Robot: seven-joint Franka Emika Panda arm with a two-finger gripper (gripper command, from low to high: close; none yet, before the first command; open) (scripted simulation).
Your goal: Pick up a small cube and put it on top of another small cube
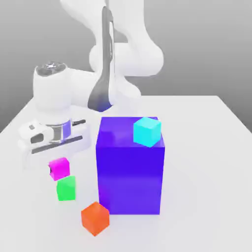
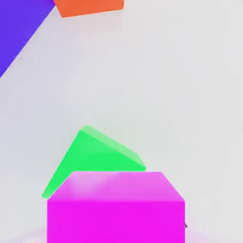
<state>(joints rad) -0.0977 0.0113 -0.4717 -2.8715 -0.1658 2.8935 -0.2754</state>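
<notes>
Tool (image 1: 52, 170) closed on the magenta cube (image 1: 60, 168), which is held clear of the white bench (image 1: 206, 162), just above and slightly behind the green cube (image 1: 66, 188) in the exterior view. Whether the two cubes touch cannot be told. In the hand view the magenta cube (image 2: 116, 206) sits close to the camera with the green cube (image 2: 92, 159) beyond it. Green cube rests on the bench. Orange cube (image 1: 95, 217) lies nearer the camera, to the exterior view's right of the green one. Large blue-purple block (image 1: 130, 172) stands to the exterior view's right, with a cyan cube (image 1: 146, 131) on its top.
</notes>
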